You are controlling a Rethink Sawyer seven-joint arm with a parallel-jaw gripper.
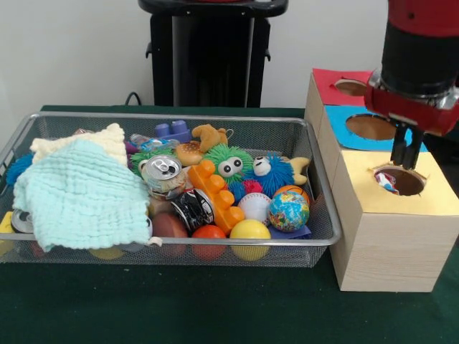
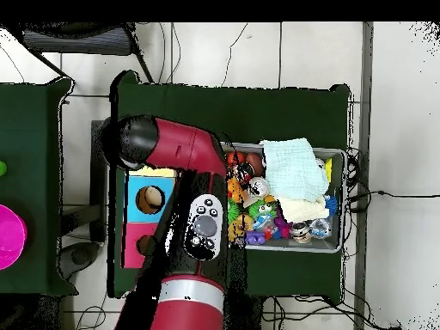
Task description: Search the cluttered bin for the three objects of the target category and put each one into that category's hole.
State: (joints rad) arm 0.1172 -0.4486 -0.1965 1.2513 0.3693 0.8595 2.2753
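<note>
My gripper (image 1: 406, 152) hangs just above the round hole (image 1: 400, 180) in the yellow top of the wooden box (image 1: 387, 244), its fingers close together with nothing between them. A small red, white and blue object (image 1: 386, 180) lies inside that hole. The wire bin (image 1: 172, 247) holds a silver drinks can (image 1: 163, 172), a dark can (image 1: 191, 209) and another can end (image 1: 21, 221) at its left edge. In the overhead view the arm (image 2: 193, 185) covers the gripper and the yellow section; the bin (image 2: 337, 202) lies to its right.
The box also has a blue hole (image 1: 370, 127) and a red hole (image 1: 349, 87). The bin also holds a mint cloth (image 1: 82, 197), a cream cloth (image 1: 79, 143), an orange block (image 1: 215, 193), fuzzy toys (image 1: 231, 165), a globe ball (image 1: 289, 211) and several balls.
</note>
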